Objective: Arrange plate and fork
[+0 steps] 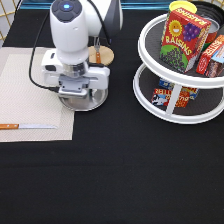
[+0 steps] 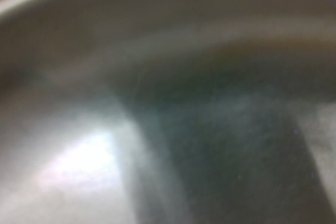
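The shiny silver plate (image 1: 94, 103) sits at the right edge of the beige placemat (image 1: 25, 90), partly on the black table. My gripper (image 1: 80, 94) is pressed down directly over it and wide open; the white hand covers most of the plate. Close-up blurred metal of the plate (image 2: 90, 165) fills the wrist view. The fork (image 1: 98, 52), with its orange-brown handle, lies across a pale wooden disc (image 1: 106, 56) just behind the arm, partly hidden by it.
A wooden-handled knife (image 1: 27, 126) lies on the placemat's lower edge. A two-tier white turntable rack (image 1: 172, 107) with a raisins box (image 1: 182, 37) and other packets stands at the exterior view's right.
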{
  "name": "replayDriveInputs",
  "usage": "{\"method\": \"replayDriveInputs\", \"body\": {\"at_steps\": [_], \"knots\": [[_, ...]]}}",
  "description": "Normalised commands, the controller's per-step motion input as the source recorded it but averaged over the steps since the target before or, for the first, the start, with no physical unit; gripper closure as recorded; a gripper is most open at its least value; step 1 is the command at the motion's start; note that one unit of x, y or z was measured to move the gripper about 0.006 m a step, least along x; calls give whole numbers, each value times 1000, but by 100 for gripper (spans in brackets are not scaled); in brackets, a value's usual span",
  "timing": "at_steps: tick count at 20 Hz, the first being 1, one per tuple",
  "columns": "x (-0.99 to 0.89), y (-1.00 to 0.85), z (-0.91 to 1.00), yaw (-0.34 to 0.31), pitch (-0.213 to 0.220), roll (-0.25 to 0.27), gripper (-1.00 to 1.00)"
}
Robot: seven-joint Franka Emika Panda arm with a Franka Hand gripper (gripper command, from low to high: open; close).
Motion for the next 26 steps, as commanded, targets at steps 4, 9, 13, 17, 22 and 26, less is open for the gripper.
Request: {"method": "replayDriveInputs", "body": {"at_steps": [4, 9, 13, 17, 22, 26], "knots": [[326, -772, 0, 0, 45, 12, -100], [357, -837, 67, 45, 21, 13, -100], [196, -799, 11, 130, 8, 1, -100], [129, -759, -5, 163, 24, 1, -100], [56, -785, -51, 153, 23, 9, -100], [-37, -885, -35, 84, 30, 8, -100]]}}
